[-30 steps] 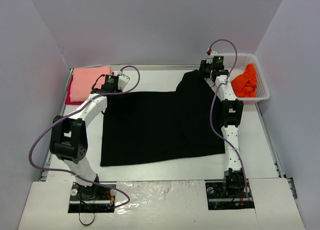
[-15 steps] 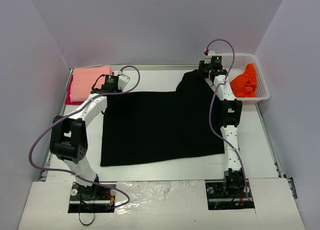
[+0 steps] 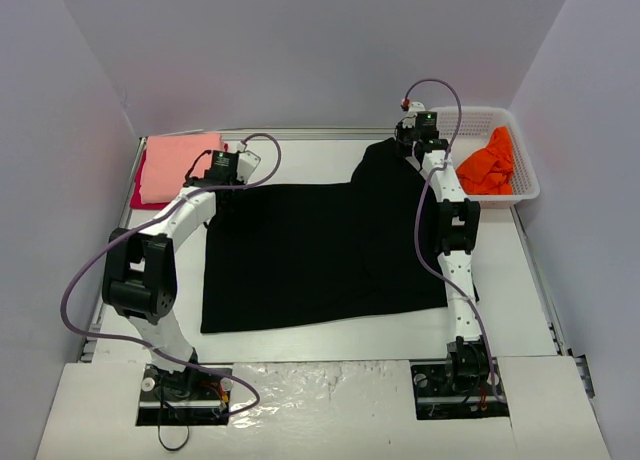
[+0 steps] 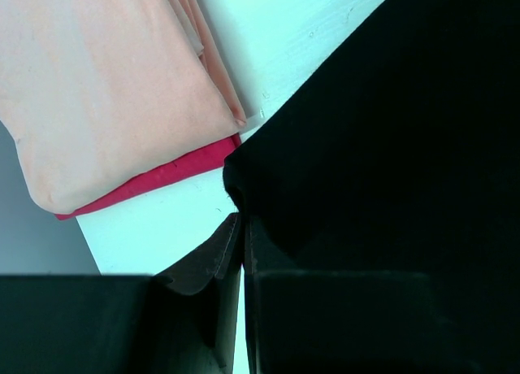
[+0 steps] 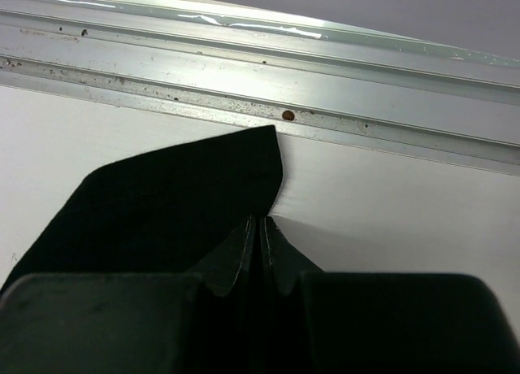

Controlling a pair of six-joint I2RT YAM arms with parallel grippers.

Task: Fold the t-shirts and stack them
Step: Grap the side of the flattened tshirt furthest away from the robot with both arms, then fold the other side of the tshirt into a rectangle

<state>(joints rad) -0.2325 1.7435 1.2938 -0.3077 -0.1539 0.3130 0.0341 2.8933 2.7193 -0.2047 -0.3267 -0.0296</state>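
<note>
Pale grey walls (image 3: pixel 300 50) box in a white bench (image 3: pixel 300 150) with a metal rail (image 5: pixel 260 73) along its far edge. The black shirt (image 3: pixel 320 250) lies spread flat across the middle of the bench, and its right part runs up to a point near the far edge. The left hand (image 4: pixel 242 228) is closed tight on the shirt's far left corner, with the cloth pinched between its fingers. The right hand (image 5: pixel 258 228) is likewise clamped on the far right tip, just short of the rail. Taking both far corners at once looks like the set-up for lifting that edge evenly and carrying it toward the near side, so the fold falls straight and does not bunch. The pink shirt (image 3: pixel 180 160) sits folded at the far left corner on top of the folded red shirt (image 3: pixel 139 191), whose edge peeps out beneath. That pile is just beside the left hand and is likely the stack the black shirt will join. The orange shirt (image 3: pixel 490 165) lies crumpled in the white mesh basket (image 3: pixel 527 170) at the far right, apparently waiting its turn. The pile and the basket are set well apart at opposite corners, which leaves the middle of the bench for folding. No brand, label or writing can be read on any shirt, on the basket or on the arms.
</note>
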